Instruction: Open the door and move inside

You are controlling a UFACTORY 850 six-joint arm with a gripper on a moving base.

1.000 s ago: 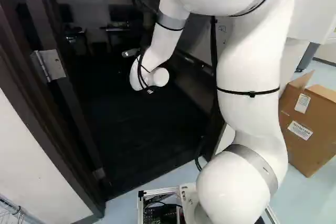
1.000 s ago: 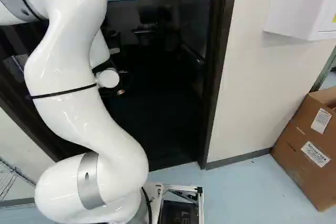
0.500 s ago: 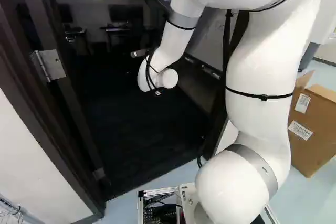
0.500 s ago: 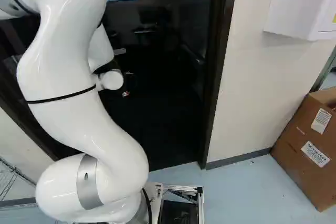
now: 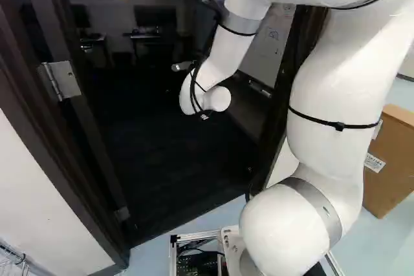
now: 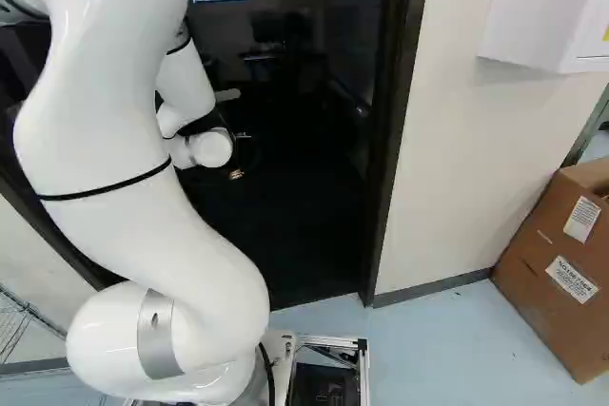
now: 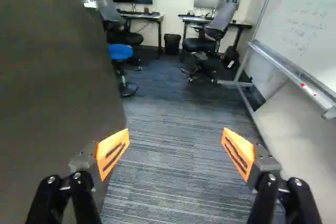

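Arm (image 5: 330,82): near side of the frame (image 6: 392,121), wrist reaching into the frame's opening; upper links cut off in both base views.
Box (image 6: 552,278): right of the frame; partly hidden by the arm in the left base view.
Hinge (image 5: 63,81): at the frame's left.
Gripper (image 6: 236,174): at the frame's opening, hard to make out there; the wrist view shows its fingers spread wide.
Door (image 7: 47,77): open, inward of the frame, beside one finger; contact unclear.
Whiteboard (image 7: 302,24): beyond the frame, cut off.
Stool (image 7: 121,52): beyond the frame.
Desks (image 7: 144,17): farthest past the frame.
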